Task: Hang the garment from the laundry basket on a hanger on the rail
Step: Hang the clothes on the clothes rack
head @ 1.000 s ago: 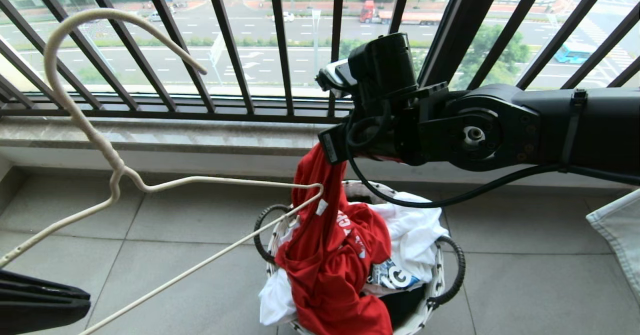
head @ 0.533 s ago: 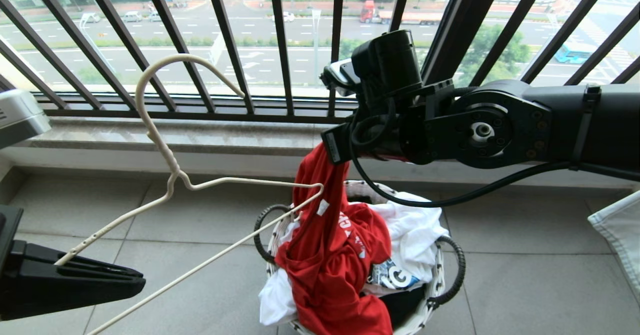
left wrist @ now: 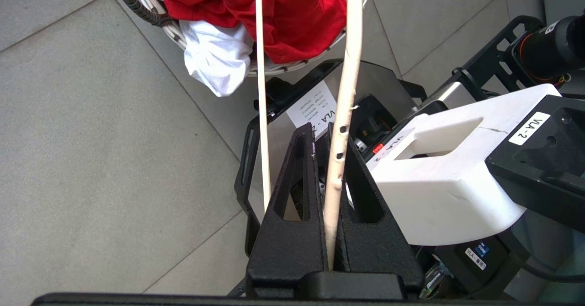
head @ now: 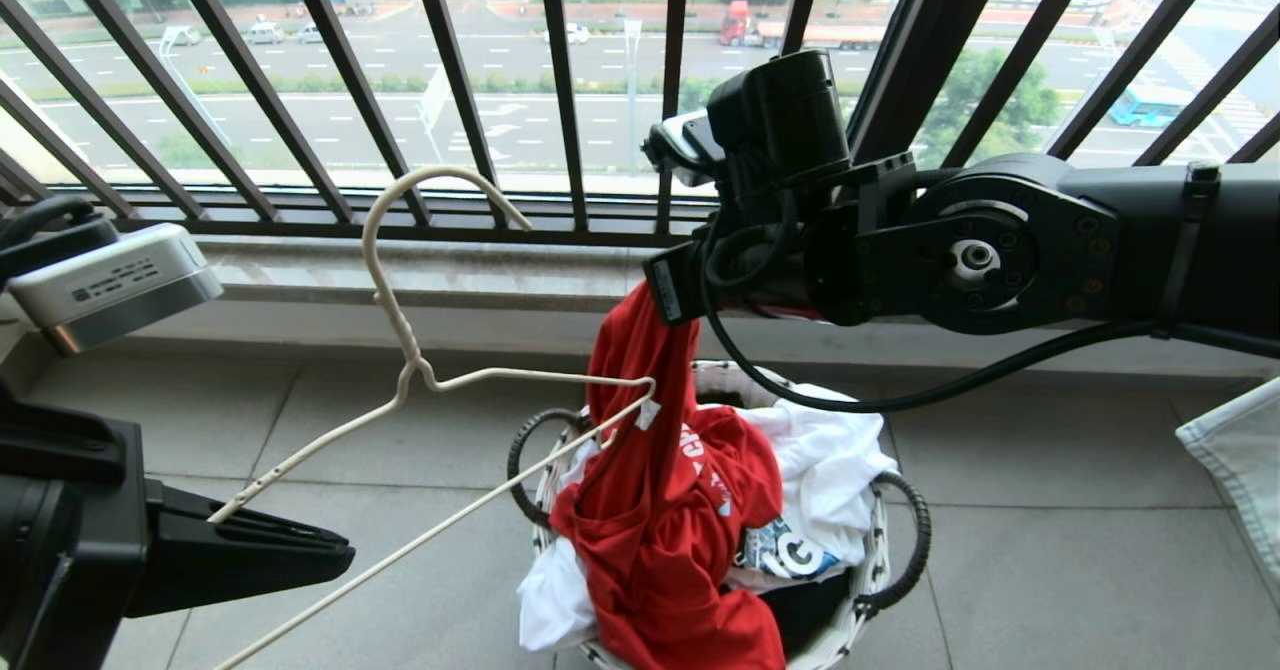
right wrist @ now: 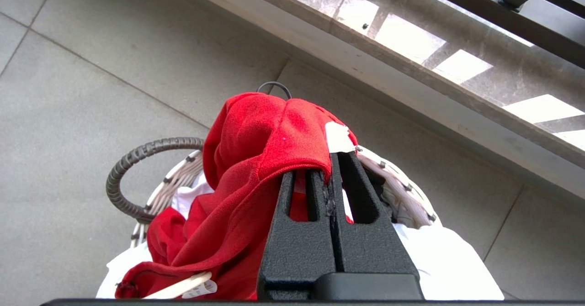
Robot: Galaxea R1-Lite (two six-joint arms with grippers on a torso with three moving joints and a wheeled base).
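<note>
Garment [head: 668, 510], the red T-shirt, is pulled up out of the laundry basket [head: 880, 550] in a long column: its long axis runs nearly vertical from the bunched lower folds draped over the basket's near rim up to a pinched peak at the right end effector [right wrist: 330, 171]. That end effector's fingers are pressed together on a fold of red cloth beside the white neck label, and the right arm [head: 1000, 250] reaches in level from the right, high above the basket.

Balcony railing [head: 560, 90] with its black bars and the stone sill [head: 400, 275] below it close off the far side. Grey floor tiles [head: 380, 450] lie open to the left of the basket and in front of it; on the right, the floor is open up to a pale cloth [head: 1235, 460] at the picture's edge.

Hanger [head: 420, 390] lies tilted, its hook curving up and away toward the railing, its long bottom wire slanting from low left up to the shoulder tip that touches the red cloth at the collar. Left end effector [left wrist: 327, 160], low on the left, is clamped on the hanger's other shoulder arm.

A white printed T-shirt [head: 830, 480] lies in the basket under the red one.
</note>
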